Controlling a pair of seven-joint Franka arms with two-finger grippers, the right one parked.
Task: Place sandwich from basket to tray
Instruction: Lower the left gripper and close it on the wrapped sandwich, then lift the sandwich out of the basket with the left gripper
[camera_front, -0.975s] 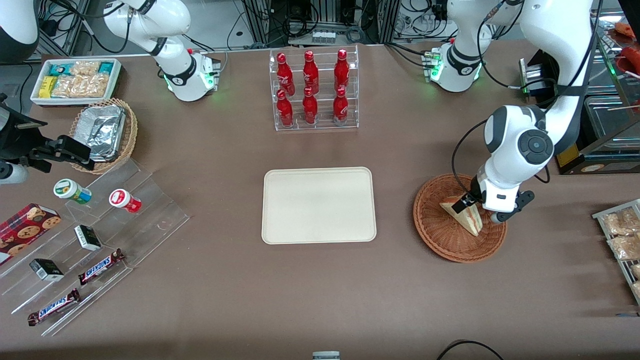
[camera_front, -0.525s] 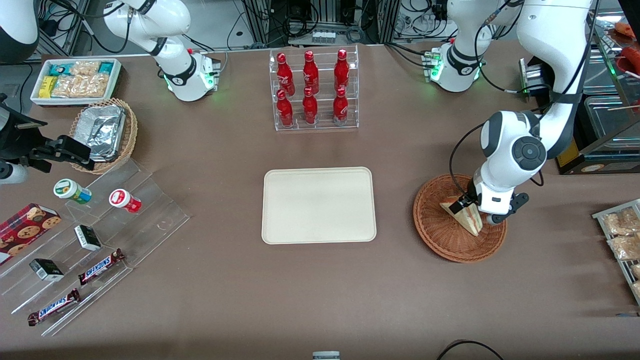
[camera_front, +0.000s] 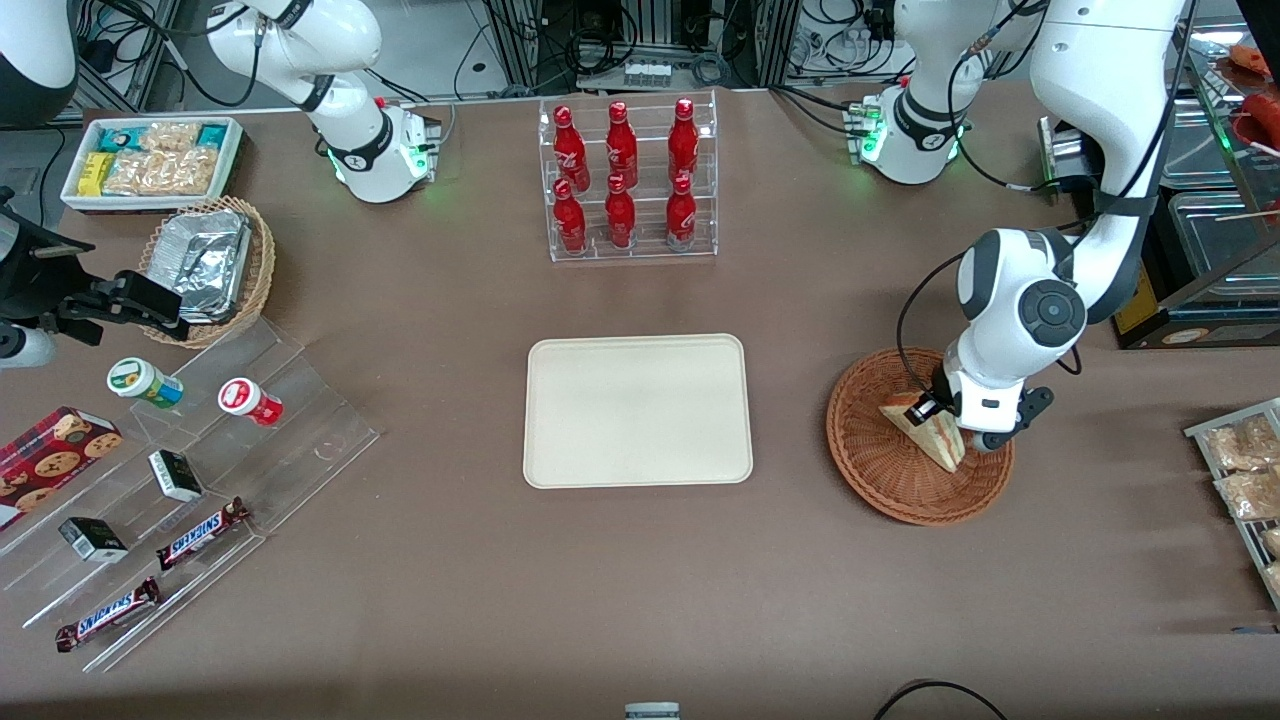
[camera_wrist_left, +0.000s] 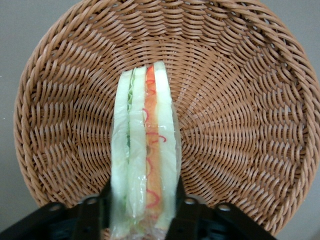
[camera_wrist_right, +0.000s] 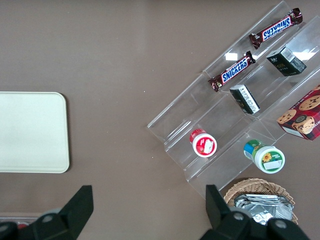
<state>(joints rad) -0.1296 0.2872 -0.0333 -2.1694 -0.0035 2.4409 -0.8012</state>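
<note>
The sandwich (camera_front: 932, 434), a wrapped triangular wedge with white bread and green and red-orange layers, stands on edge in the round reddish-brown wicker basket (camera_front: 880, 470) toward the working arm's end of the table. My gripper (camera_front: 950, 420) is down in the basket with its black fingers (camera_wrist_left: 184, 212) pressed against both bread faces of the sandwich (camera_wrist_left: 145, 155). The sandwich rests on the basket floor (camera_wrist_left: 240, 125). The cream rectangular tray (camera_front: 638, 410) lies at the table's middle and holds nothing; its corner also shows in the right wrist view (camera_wrist_right: 30, 132).
A clear rack of red bottles (camera_front: 625, 180) stands farther from the camera than the tray. A wire rack of snack packets (camera_front: 1240, 470) sits at the working arm's table edge. A tiered acrylic stand with snacks (camera_front: 170, 470), a foil-tray basket (camera_front: 205, 265) and a white bin (camera_front: 150, 160) lie toward the parked arm's end.
The arm and gripper have shifted slightly downward, and the sandwich has stayed in place inside the basket.
</note>
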